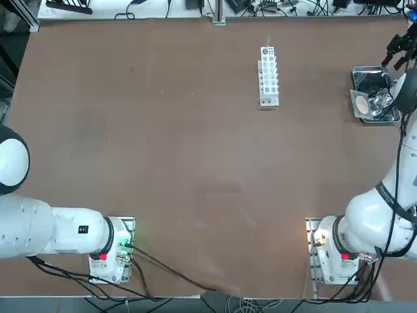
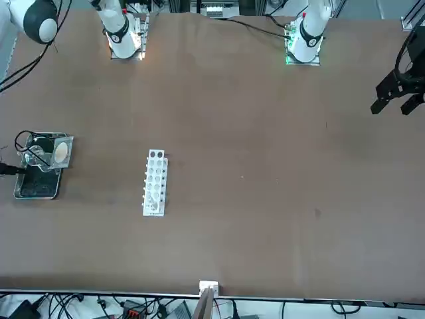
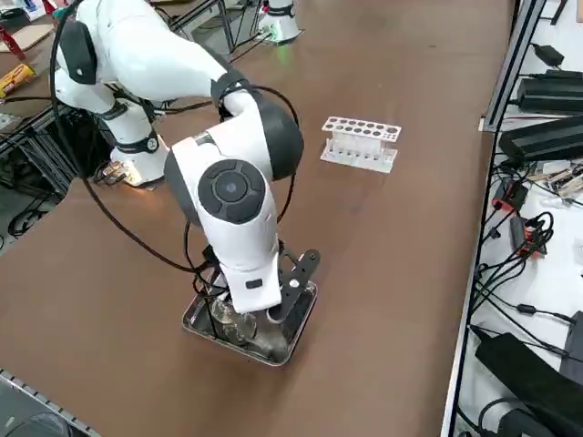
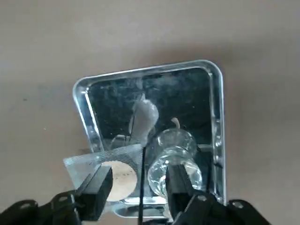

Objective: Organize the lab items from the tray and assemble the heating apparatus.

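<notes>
The right gripper (image 4: 140,170) is held open over the tray (image 4: 219,117), the tripod stand (image 4: 142,183) framed between its jaws, presumably for grasping.

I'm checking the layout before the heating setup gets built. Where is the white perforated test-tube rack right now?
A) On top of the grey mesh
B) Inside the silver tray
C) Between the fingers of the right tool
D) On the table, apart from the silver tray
D: the white rack stands on the bare table, with brown surface showing between it and the silver tray.
</notes>
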### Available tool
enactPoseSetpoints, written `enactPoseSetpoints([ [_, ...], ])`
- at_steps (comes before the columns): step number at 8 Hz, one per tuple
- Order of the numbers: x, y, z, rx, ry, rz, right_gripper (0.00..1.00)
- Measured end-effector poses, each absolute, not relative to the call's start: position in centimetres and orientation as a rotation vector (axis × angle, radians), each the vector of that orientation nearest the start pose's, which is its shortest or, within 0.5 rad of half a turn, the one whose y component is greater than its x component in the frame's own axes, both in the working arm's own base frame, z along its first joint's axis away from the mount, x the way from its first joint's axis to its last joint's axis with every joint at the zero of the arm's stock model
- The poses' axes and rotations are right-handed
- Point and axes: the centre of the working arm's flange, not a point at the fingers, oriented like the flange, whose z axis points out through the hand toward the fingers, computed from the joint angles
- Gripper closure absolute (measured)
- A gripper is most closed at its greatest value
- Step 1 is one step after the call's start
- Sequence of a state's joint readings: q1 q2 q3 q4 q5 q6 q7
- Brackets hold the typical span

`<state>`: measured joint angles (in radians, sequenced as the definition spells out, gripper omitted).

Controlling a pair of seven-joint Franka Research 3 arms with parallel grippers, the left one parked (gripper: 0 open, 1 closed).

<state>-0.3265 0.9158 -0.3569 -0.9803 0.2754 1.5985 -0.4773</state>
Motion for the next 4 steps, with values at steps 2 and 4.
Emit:
enactPoseSetpoints([
  [2,64.4,-37.2,29.8,-2.998,0.229,0.382,0.29],
  [4,63.9,-37.3,28.5,-2.982,0.238,0.418,0.30],
])
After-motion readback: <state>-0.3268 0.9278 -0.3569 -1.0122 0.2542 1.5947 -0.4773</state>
